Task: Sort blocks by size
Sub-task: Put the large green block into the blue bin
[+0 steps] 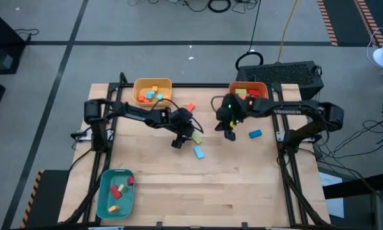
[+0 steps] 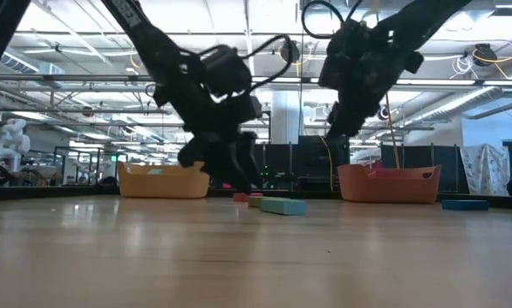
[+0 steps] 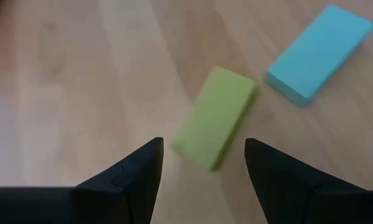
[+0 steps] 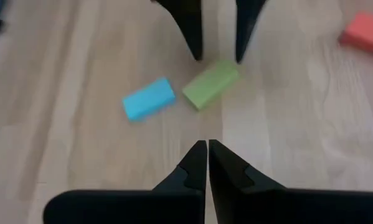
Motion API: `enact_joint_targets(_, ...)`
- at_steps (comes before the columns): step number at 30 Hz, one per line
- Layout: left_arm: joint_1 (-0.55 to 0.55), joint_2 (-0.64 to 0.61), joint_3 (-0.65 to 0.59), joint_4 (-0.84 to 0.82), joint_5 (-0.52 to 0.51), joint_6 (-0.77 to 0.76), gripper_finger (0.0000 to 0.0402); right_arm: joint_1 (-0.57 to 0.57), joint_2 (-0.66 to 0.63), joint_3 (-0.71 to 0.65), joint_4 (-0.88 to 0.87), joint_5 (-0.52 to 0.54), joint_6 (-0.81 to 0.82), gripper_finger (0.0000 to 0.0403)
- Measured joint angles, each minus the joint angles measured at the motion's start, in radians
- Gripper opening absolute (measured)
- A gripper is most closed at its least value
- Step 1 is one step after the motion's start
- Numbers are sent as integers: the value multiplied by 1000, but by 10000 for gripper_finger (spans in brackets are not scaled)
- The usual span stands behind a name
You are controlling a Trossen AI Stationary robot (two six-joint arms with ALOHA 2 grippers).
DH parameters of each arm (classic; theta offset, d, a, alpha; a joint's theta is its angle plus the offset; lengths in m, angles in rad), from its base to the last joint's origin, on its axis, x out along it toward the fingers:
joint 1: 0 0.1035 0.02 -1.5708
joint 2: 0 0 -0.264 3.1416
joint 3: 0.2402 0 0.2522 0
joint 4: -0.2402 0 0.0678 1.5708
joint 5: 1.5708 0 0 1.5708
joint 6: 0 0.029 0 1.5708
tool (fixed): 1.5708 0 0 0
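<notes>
A light green block lies flat on the wooden table near the middle, with a light blue block close beside it. My left gripper is open and empty just above the green block, one finger on either side of its near end, touching nothing. My right gripper is shut and empty, held above the table to the right of both blocks. A red block lies farther back and a blue block to the right.
A yellow bin at the far left and an orange bin at the far right hold several blocks. A teal bin at the near left corner holds a few. A black case sits beyond the table's far edge.
</notes>
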Motion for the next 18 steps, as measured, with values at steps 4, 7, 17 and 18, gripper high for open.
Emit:
enact_joint_targets(4, 12, 46, 1, 39, 56, 14, 228, 63, 8, -34, 33, 112, 98, 0)
enact_joint_targets(7, 19, 67, 4, 70, 74, 38, 228, 106, 8, -47, 79, 162, 155, 0)
enact_joint_targets(17, 21, 88, 5, 89, 85, 11, 228, 191, 8, -51, 183, 175, 239, 13)
enact_joint_targets(18, 19, 88, 5, 90, 64, 1, 228, 199, 8, -51, 183, 194, 246, 13)
